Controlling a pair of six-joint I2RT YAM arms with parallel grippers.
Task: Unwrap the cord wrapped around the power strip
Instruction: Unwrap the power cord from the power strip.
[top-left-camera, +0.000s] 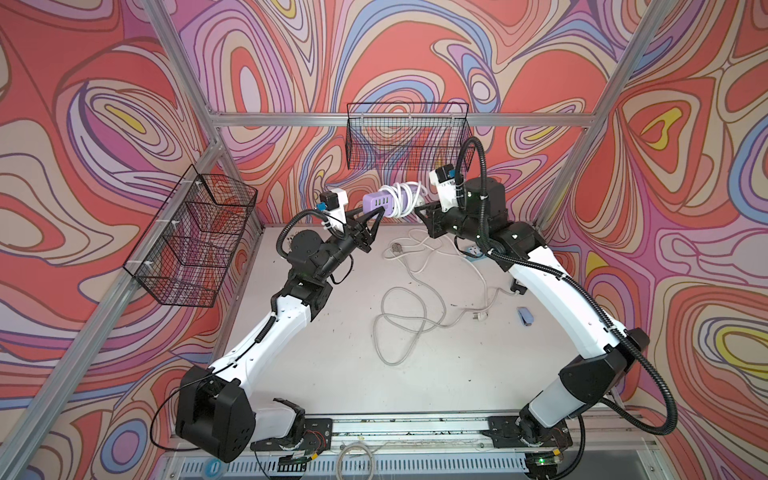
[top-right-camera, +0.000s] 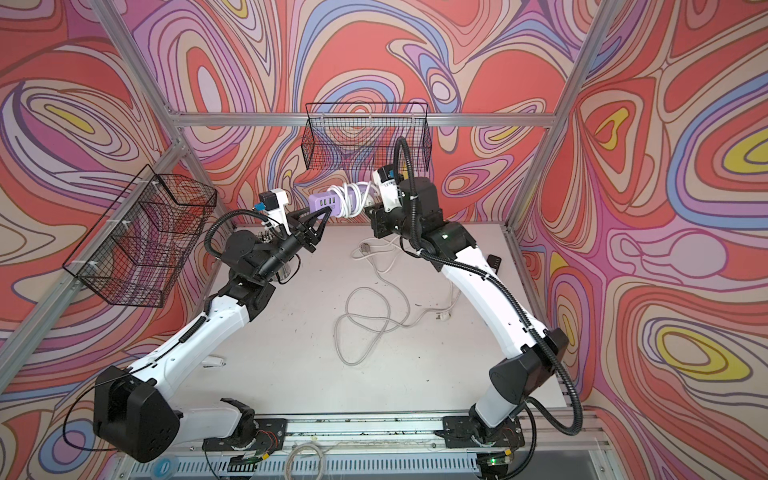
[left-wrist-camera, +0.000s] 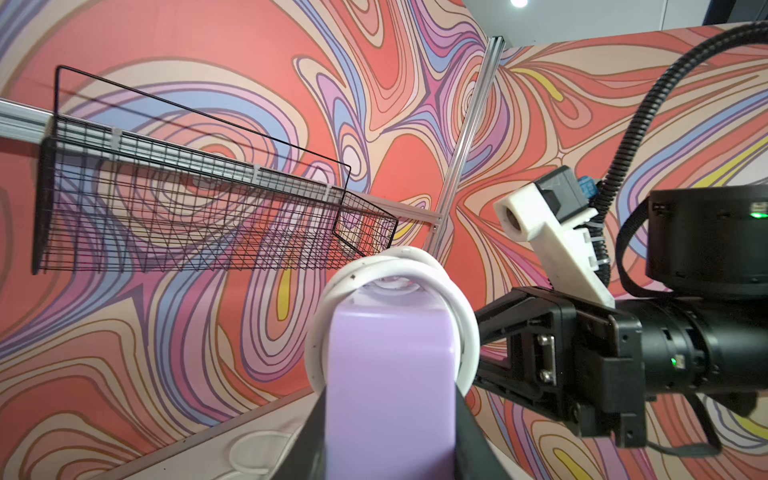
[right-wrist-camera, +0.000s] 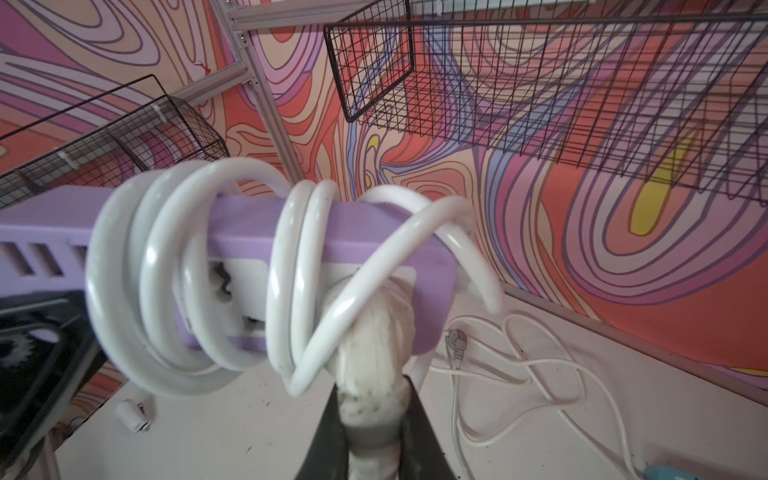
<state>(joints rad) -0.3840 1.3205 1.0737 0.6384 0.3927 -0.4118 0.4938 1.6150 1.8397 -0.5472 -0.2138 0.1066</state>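
The purple power strip (top-left-camera: 376, 202) (top-right-camera: 322, 203) hangs in the air at the back of the table, held level between both arms. A thick white cord (top-left-camera: 405, 198) (top-right-camera: 349, 198) is coiled several times around its middle. My left gripper (top-left-camera: 380, 211) (top-right-camera: 328, 212) is shut on the strip's left end; in the left wrist view the purple body (left-wrist-camera: 388, 374) fills the gap between the fingers of that gripper (left-wrist-camera: 388, 411). My right gripper (top-left-camera: 417, 207) (right-wrist-camera: 372, 415) is shut on the cord's grubby white plug (right-wrist-camera: 370, 353), beside the coils (right-wrist-camera: 174, 270) and the strip (right-wrist-camera: 249, 224).
A loose grey cable (top-left-camera: 399, 316) sprawls over the middle of the table, and a thinner white cable (right-wrist-camera: 540, 365) lies behind it. A small blue object (top-left-camera: 524, 316) lies at the right. Wire baskets hang on the back wall (top-left-camera: 409, 137) and on the left wall (top-left-camera: 195, 237).
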